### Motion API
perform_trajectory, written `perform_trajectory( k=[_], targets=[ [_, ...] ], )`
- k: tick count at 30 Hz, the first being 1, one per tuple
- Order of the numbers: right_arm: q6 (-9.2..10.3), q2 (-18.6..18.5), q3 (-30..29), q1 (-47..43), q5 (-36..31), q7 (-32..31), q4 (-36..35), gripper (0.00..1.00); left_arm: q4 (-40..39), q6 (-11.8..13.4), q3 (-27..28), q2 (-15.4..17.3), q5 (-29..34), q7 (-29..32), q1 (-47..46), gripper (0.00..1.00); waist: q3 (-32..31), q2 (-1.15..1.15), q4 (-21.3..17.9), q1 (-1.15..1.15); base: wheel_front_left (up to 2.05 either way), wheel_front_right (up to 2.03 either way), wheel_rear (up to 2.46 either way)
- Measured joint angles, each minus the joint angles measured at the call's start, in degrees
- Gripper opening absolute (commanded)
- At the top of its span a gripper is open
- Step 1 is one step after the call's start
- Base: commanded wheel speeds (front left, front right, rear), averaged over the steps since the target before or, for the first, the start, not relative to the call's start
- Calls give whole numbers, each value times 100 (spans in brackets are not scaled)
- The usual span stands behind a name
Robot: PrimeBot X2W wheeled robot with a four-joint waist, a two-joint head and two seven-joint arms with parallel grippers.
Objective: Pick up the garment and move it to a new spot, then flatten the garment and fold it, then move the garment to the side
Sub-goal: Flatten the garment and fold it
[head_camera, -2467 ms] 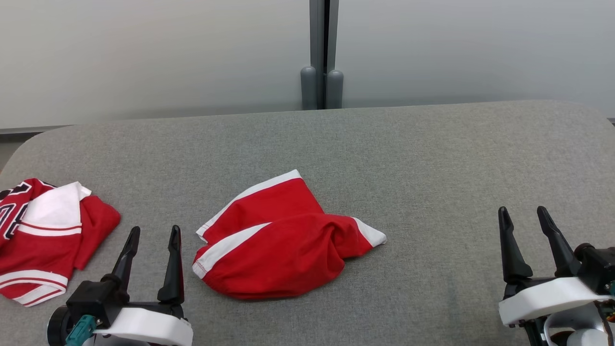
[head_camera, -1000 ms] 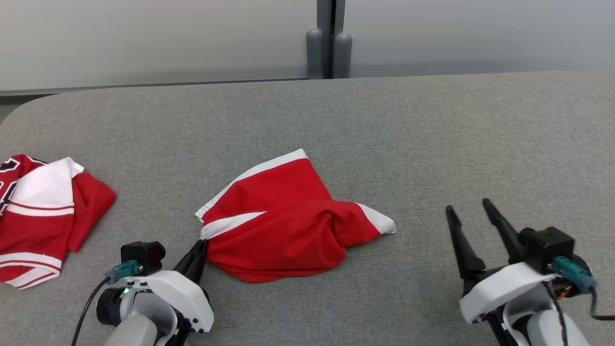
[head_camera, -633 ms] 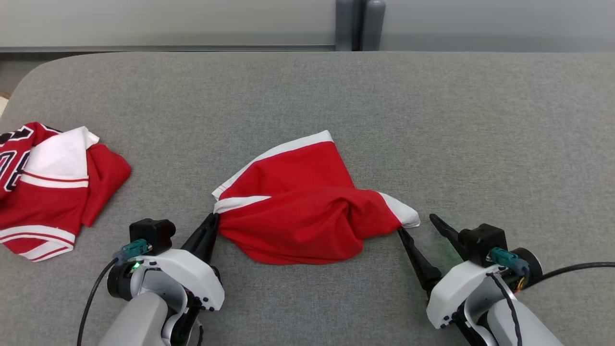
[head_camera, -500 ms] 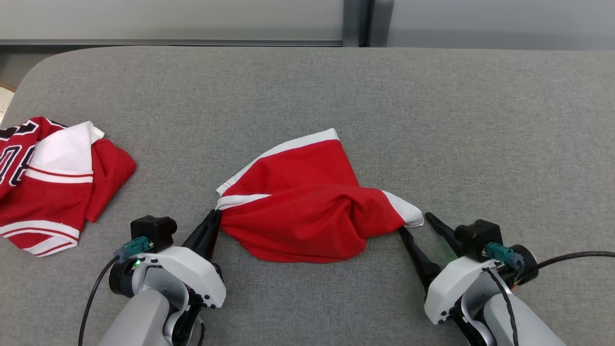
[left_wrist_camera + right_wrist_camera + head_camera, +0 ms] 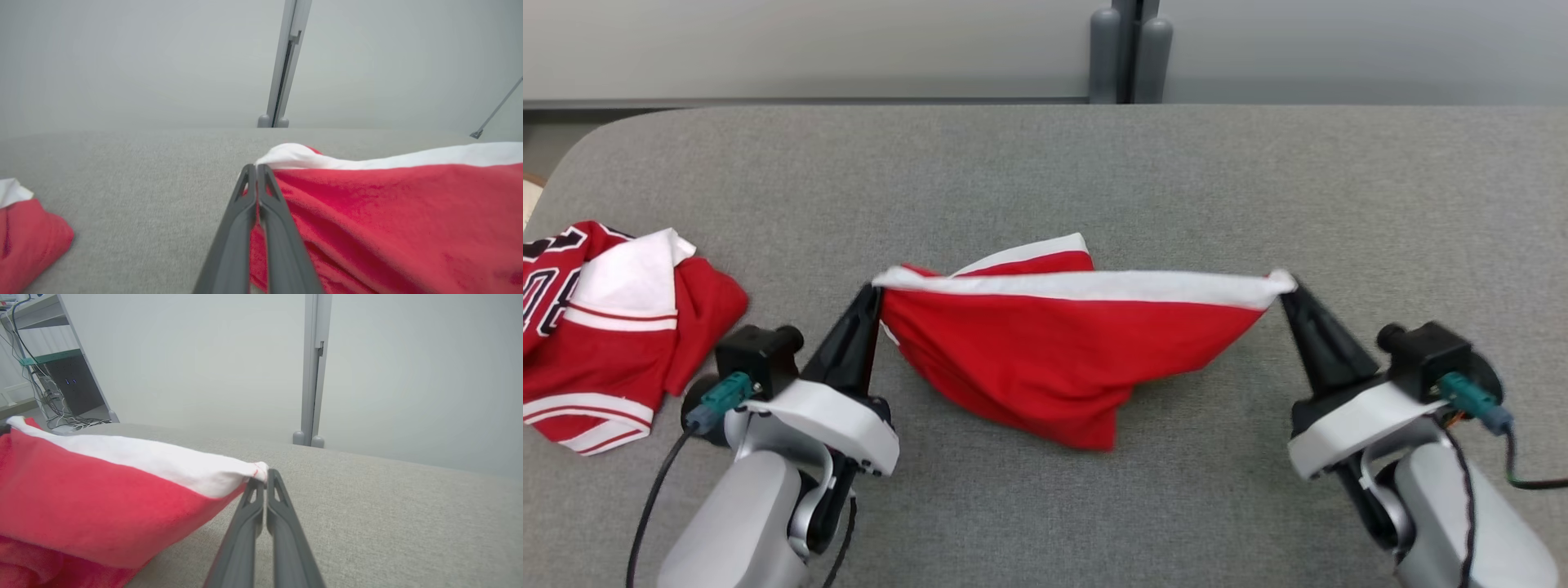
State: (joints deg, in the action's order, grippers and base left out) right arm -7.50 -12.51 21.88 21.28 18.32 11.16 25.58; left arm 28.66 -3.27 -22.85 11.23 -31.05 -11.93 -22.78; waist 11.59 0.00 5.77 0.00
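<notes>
The garment (image 5: 1045, 359) — red with a white band — hung at the centre of the head view. Its top edge was stretched level between the two hands, and its lower bulk sagged onto the grey table (image 5: 1258, 188). The left hand (image 5: 876, 287), lower left, was pinched on one corner; the right hand (image 5: 1284, 286), lower right, on the other. A crumpled red-and-white jersey (image 5: 613, 335) lay at the left edge.

In the left wrist view the left hand (image 5: 256, 168) had its fingers pressed together on the white corner, with the garment (image 5: 388, 212) spreading across the lower right.

In the right wrist view the right hand (image 5: 265, 475) was clamped on the white corner at centre — the garment (image 5: 102, 498) spread to the left.
</notes>
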Motion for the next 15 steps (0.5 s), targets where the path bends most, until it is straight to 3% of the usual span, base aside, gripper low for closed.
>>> perform_trajectory(
  k=[6, 10, 15],
  targets=[
    [0, -140, -613, 46, -245, 30, -1104, 0, -1313, 339, 27, 196, 319, -70, -109, 0, -226, 0, -151, 0, 0, 0, 0],
    [0, -227, -1196, 39, -523, -347, -2235, 0, -2515, 649, 101, 325, 531, 86, -270, 0, -415, 0, -290, 0, 0, 0, 0],
    [0, -264, -1589, 0, -750, -849, -3297, 0, -3515, 859, 196, 481, 692, 342, -492, 0, -546, 0, -449, 0, 0, 0, 0]
  ],
)
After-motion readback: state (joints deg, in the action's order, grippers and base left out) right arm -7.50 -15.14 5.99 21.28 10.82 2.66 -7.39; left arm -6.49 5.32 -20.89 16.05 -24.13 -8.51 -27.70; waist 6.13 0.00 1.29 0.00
